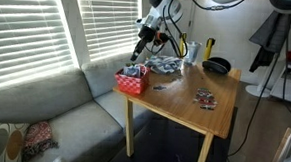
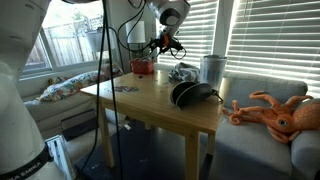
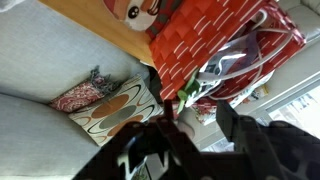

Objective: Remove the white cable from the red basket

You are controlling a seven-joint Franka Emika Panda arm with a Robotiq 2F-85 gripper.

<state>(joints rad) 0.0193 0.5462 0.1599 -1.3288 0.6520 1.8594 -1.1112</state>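
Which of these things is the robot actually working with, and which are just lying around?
Part of the job: white cable, red basket, gripper above the basket.

Just lying about: grey-and-white patterned heap, black bowl, orange octopus toy, sofa cushion.

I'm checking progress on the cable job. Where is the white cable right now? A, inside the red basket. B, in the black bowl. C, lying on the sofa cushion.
A: in the wrist view, the white cable lies in loose loops inside the red basket, behind its latticed wall. It is not on the sofa below.
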